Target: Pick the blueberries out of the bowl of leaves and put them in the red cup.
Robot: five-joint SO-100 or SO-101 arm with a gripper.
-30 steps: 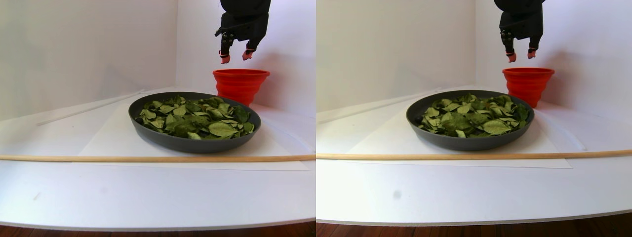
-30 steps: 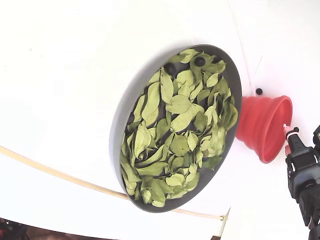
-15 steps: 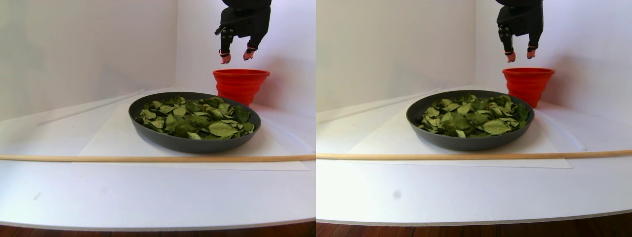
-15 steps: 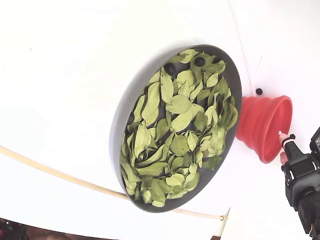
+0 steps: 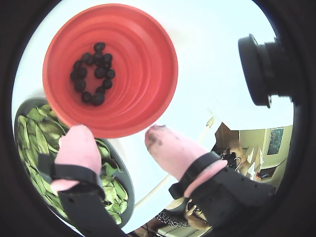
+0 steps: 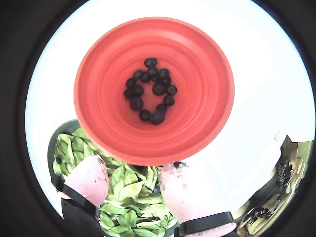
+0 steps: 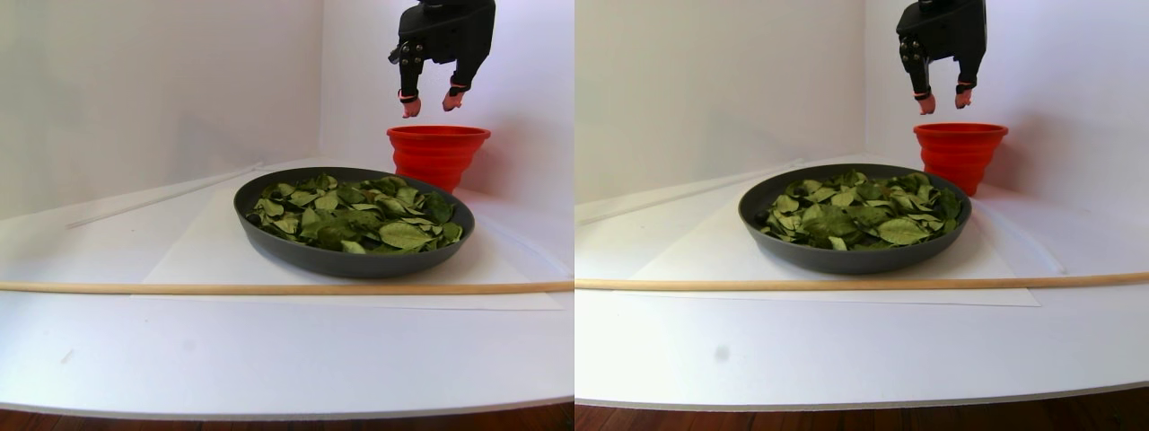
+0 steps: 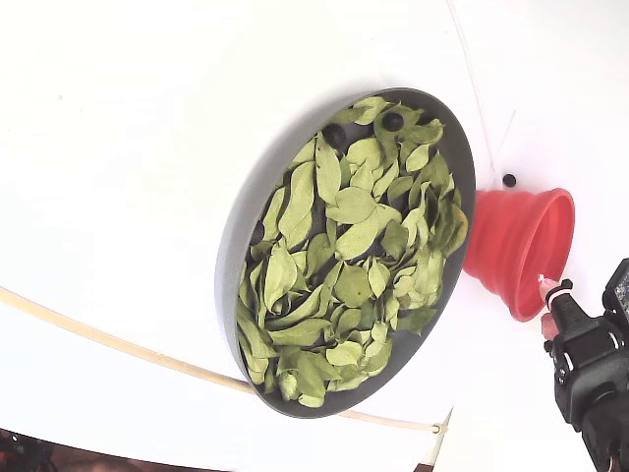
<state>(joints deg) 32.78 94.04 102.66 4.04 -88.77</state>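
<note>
My gripper [image 7: 429,103] hangs open and empty just above the near rim of the red cup [image 7: 437,153]. In both wrist views the pink fingertips [image 5: 76,148] frame that rim, and one pad is stained purple. Several blueberries [image 6: 150,91] lie at the bottom of the red cup [image 6: 197,98]. In front of the cup stands the dark grey bowl [image 7: 341,260], full of green leaves [image 7: 359,215]. The fixed view shows a blueberry [image 8: 392,121] among the leaves [image 8: 344,265] at the bowl's top end, and the gripper [image 8: 546,305] beside the cup [image 8: 511,246].
A thin wooden stick [image 7: 269,288] lies across the table in front of the bowl. One loose dark berry [image 8: 508,180] sits on the table beside the cup. White walls stand close behind the cup. A camera lens [image 5: 266,69] juts into a wrist view.
The gripper stayed open over the cup's near rim. In the fixed view it slid a little down and left; in the stereo pair the arm body rose slightly.
</note>
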